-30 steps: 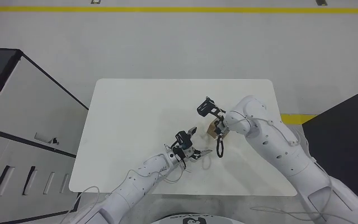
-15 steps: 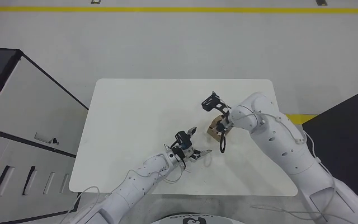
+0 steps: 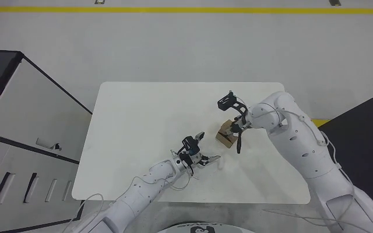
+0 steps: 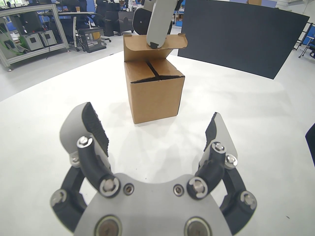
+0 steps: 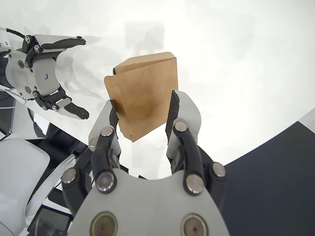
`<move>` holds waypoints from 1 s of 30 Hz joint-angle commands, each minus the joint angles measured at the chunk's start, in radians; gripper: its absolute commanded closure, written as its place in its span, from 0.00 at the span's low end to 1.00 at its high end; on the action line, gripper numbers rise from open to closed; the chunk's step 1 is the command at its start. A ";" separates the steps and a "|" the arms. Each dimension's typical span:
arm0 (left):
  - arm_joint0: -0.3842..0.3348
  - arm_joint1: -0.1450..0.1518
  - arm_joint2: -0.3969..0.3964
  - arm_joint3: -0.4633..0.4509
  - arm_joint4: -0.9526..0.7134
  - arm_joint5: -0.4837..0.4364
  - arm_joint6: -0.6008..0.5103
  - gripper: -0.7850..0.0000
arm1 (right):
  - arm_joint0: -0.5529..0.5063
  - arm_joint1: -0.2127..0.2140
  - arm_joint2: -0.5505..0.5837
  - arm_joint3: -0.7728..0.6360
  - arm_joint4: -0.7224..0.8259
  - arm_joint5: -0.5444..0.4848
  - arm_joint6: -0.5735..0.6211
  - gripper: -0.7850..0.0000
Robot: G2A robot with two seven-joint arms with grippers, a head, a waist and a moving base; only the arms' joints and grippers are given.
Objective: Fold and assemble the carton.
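Right pincer [image 5: 144, 99], spread, touches carton [image 4: 155, 96] flap's edge; left pincer [image 3: 208, 147] spread, near carton.

The carton [image 4: 155, 94] is matt brown cardboard. The surface [image 4: 49, 124] is white, smooth and a little shiny. The left pincer [image 4: 151, 110] and right pincer [image 5: 143, 96] have smooth grey metal fingers [image 4: 227, 138] with rough black pads [image 4: 96, 126]
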 commanded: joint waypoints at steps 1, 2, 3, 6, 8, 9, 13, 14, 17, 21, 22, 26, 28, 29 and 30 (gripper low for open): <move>0.000 0.000 0.001 0.000 -0.001 0.000 0.001 0.00 | 0.001 -0.001 -0.007 0.006 0.001 -0.002 0.000 0.48; 0.000 0.000 0.001 0.000 0.000 -0.002 0.001 0.00 | 0.002 -0.001 -0.010 0.008 -0.001 -0.003 -0.001 0.51; 0.000 0.000 0.001 0.000 0.000 -0.002 0.001 0.00 | 0.003 -0.002 -0.014 0.010 -0.003 -0.003 -0.001 0.52; -0.001 -0.001 0.003 0.001 0.000 -0.002 0.002 0.00 | 0.006 -0.003 -0.027 0.012 -0.010 -0.006 -0.001 0.55; -0.001 -0.001 0.003 0.001 -0.001 -0.001 0.001 0.00 | 0.007 -0.004 -0.034 0.013 -0.013 -0.006 -0.003 0.59; -0.001 -0.001 0.004 0.001 -0.001 -0.001 0.001 0.00 | 0.008 -0.005 -0.036 0.014 -0.014 -0.006 -0.002 0.60; -0.001 -0.002 0.005 0.001 -0.002 0.001 0.000 0.00 | 0.012 -0.007 -0.050 0.020 -0.019 -0.010 -0.002 0.66; -0.001 -0.002 0.005 0.001 -0.002 0.001 0.000 0.00 | 0.013 -0.007 -0.052 0.021 -0.021 -0.010 -0.002 0.67; -0.001 -0.003 0.006 0.001 -0.003 0.002 0.001 0.00 | 0.016 -0.008 -0.059 0.026 -0.020 -0.010 -0.003 0.75; -0.001 -0.003 0.006 0.001 -0.004 0.004 0.001 0.00 | 0.021 -0.009 -0.065 0.029 -0.026 -0.011 -0.004 0.52; -0.001 -0.003 0.006 0.001 -0.004 0.004 0.001 0.00 | 0.022 -0.010 -0.066 0.028 -0.030 -0.011 -0.005 0.20; -0.001 -0.003 0.007 0.001 -0.004 0.004 0.001 0.00 | 0.024 -0.009 -0.068 0.021 -0.052 -0.004 -0.004 0.00; -0.001 -0.003 0.007 0.001 -0.004 0.004 0.001 0.00 | 0.024 -0.008 -0.068 0.018 -0.061 -0.001 -0.005 0.00; -0.001 -0.003 0.007 0.001 -0.004 0.005 0.001 0.00 | 0.024 -0.008 -0.068 0.017 -0.064 -0.001 -0.005 0.00; -0.001 -0.003 0.007 0.002 -0.003 0.005 0.002 0.00 | 0.024 -0.008 -0.067 0.017 -0.066 0.002 -0.005 0.00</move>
